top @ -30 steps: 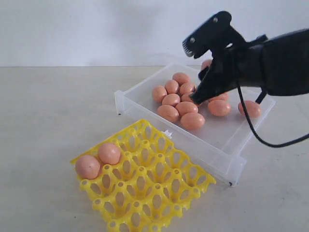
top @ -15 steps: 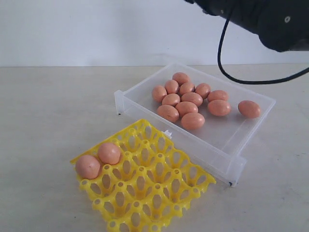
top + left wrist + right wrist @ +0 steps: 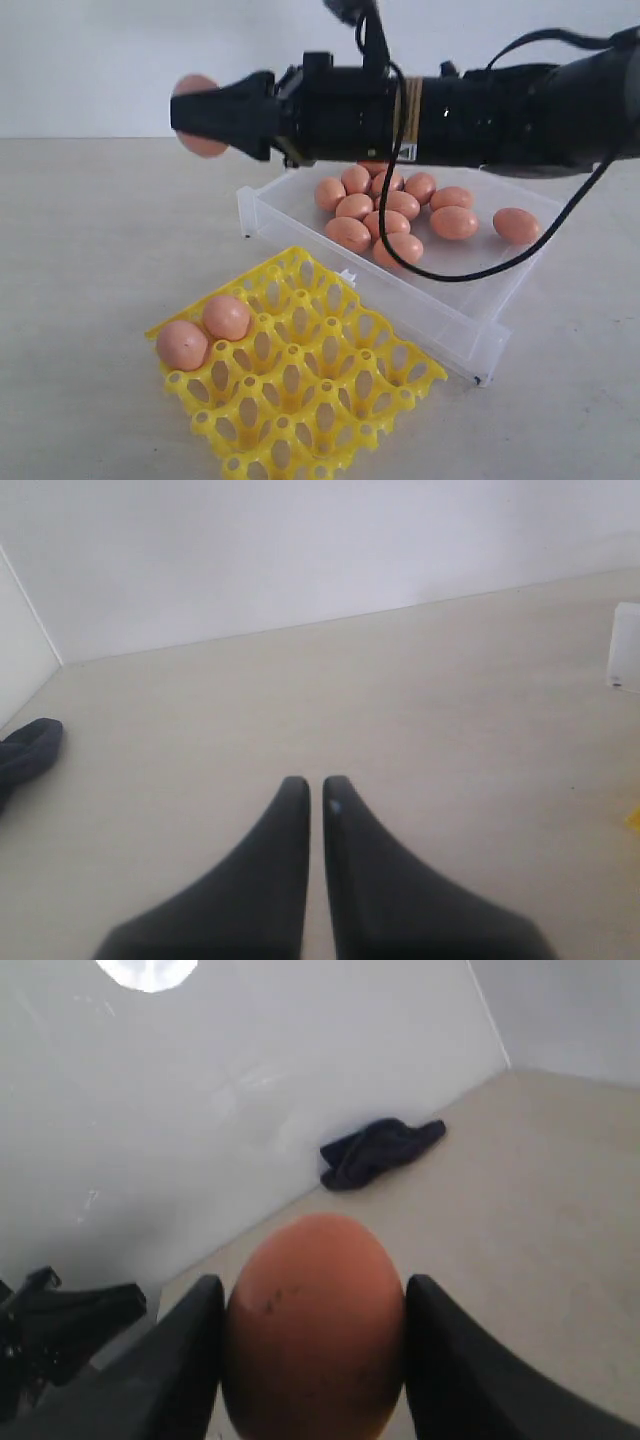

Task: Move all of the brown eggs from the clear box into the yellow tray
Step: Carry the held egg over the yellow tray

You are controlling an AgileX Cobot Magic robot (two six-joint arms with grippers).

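My right gripper (image 3: 200, 115) reaches across to the left, well above the table, shut on a brown egg (image 3: 204, 146). The right wrist view shows this egg (image 3: 315, 1325) held between both fingers (image 3: 190, 1350). Several brown eggs (image 3: 385, 215) lie clustered in the clear box (image 3: 420, 300), with one egg (image 3: 517, 225) apart at the right. The yellow tray (image 3: 310, 390) sits in front of the box and holds two eggs (image 3: 227, 318) in its left corner cups. My left gripper (image 3: 315, 785) is shut on nothing above bare table and does not show in the exterior view.
A black cable (image 3: 480, 265) hangs from the right arm in a loop over the box. A dark cloth (image 3: 380, 1150) lies by the wall. A white box corner (image 3: 625, 645) shows in the left wrist view.
The right gripper was down among the eggs in the box, then rose out of sight. It now stretches left past the box with one egg in it.
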